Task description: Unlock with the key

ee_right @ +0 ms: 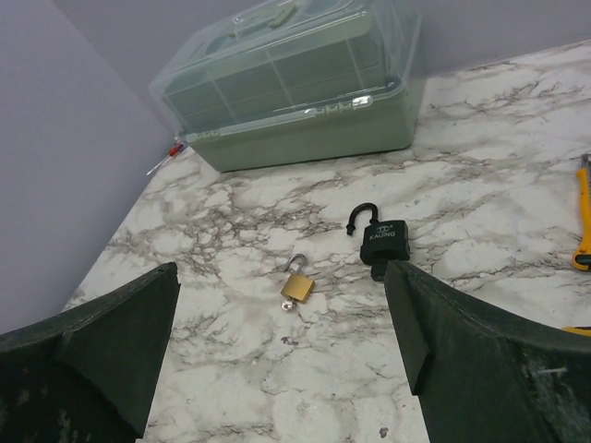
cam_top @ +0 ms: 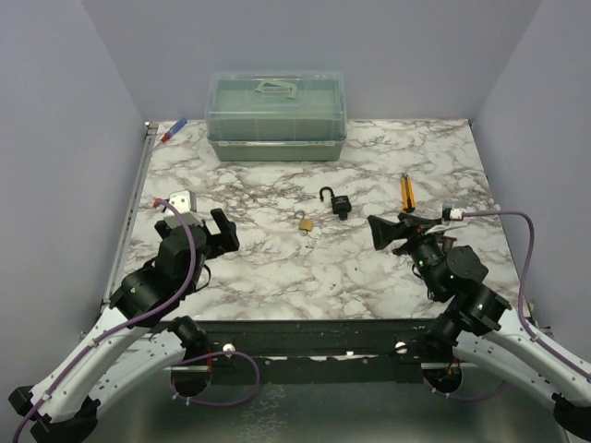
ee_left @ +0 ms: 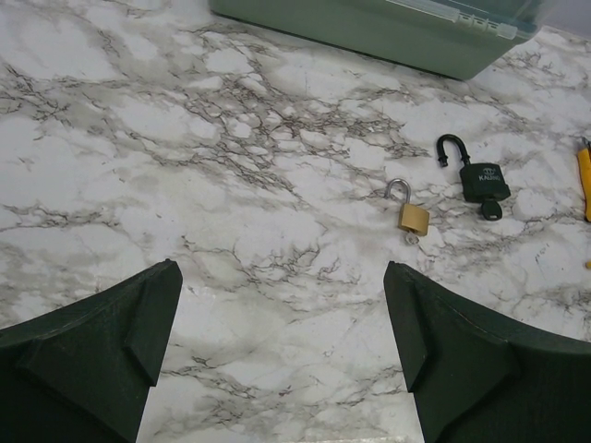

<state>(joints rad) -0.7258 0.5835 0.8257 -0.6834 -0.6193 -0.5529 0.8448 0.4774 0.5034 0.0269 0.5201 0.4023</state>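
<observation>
The black padlock [cam_top: 341, 204] [ee_left: 483, 180] [ee_right: 384, 243] lies flat mid-table with its shackle swung open. The key [ee_left: 492, 210] [ee_right: 377, 270], black-headed, sticks out of its bottom end; in the right wrist view my right finger partly covers it. A small brass padlock [cam_top: 304, 222] [ee_left: 414, 218] [ee_right: 297, 287] lies just to its left, shackle also open. My left gripper [cam_top: 220, 238] [ee_left: 282, 277] is open and empty, well left of both locks. My right gripper [cam_top: 380, 233] [ee_right: 282, 272] is open and empty, a little right of the black padlock.
A translucent green lidded box [cam_top: 276, 115] [ee_left: 388, 28] [ee_right: 295, 92] stands at the back. An orange tool [cam_top: 406, 192] [ee_right: 584, 221] lies right of the locks. A red-and-blue screwdriver [cam_top: 174, 130] lies at the back left corner. Grey walls close in three sides.
</observation>
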